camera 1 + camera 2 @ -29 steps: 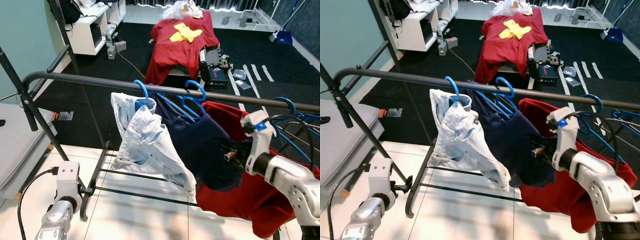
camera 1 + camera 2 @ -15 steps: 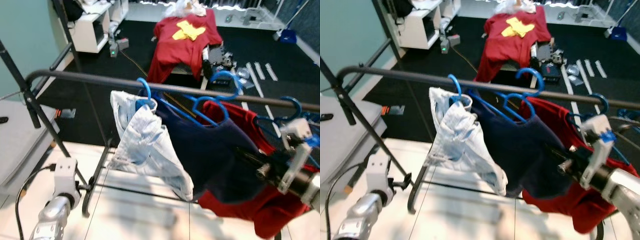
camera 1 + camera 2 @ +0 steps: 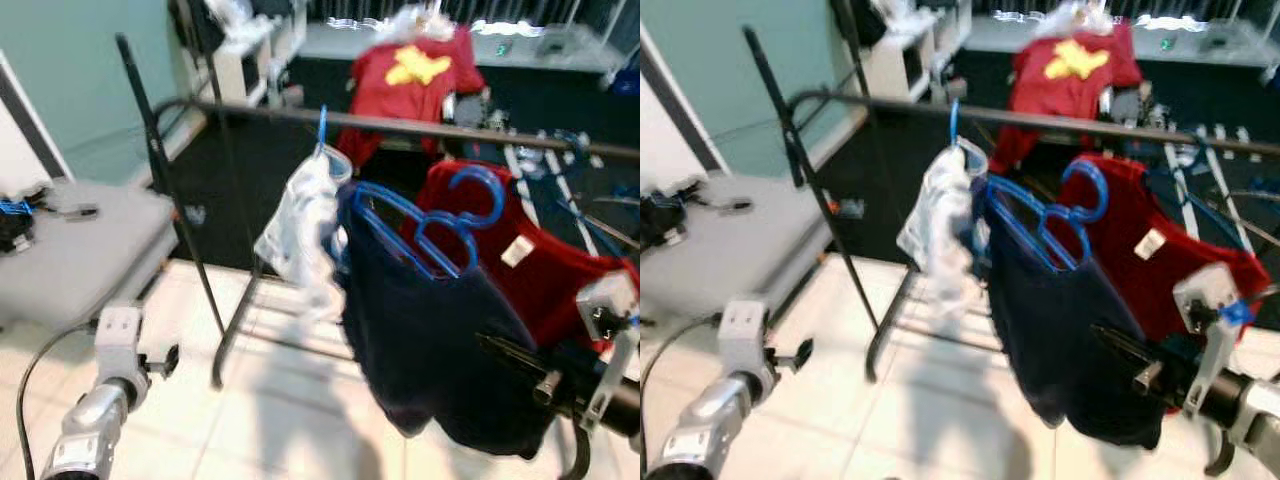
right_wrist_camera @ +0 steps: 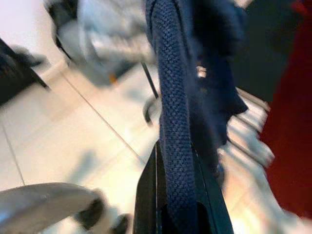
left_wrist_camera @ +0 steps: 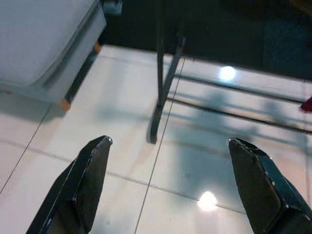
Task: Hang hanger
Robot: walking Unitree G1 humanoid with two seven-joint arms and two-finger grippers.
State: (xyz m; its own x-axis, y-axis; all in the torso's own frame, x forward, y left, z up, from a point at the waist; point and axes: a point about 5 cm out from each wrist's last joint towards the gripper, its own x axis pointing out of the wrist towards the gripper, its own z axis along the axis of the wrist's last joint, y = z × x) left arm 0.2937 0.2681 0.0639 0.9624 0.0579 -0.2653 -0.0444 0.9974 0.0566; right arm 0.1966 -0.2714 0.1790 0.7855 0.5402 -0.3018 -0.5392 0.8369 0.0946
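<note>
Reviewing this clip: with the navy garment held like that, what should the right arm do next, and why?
Probably carry it away from the rail: the right gripper is shut on the navy garment, and its blue hanger has its hook below the rail, in front of the red shirt.

- A robot lab or test room, set up for handling laundry.
- A black clothes rack [image 3: 400,124] carries garments on blue hangers [image 3: 440,225].
- A grey mattress [image 3: 70,255], white shelving [image 3: 250,60], white tiled floor [image 3: 280,420] and dark carpet [image 3: 270,170].

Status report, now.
Right gripper shut on navy knit garment, its blue plastic hanger off the dark metal rail. Left gripper open, idle. Pale denim piece and red shirt crowd the rail.
</note>
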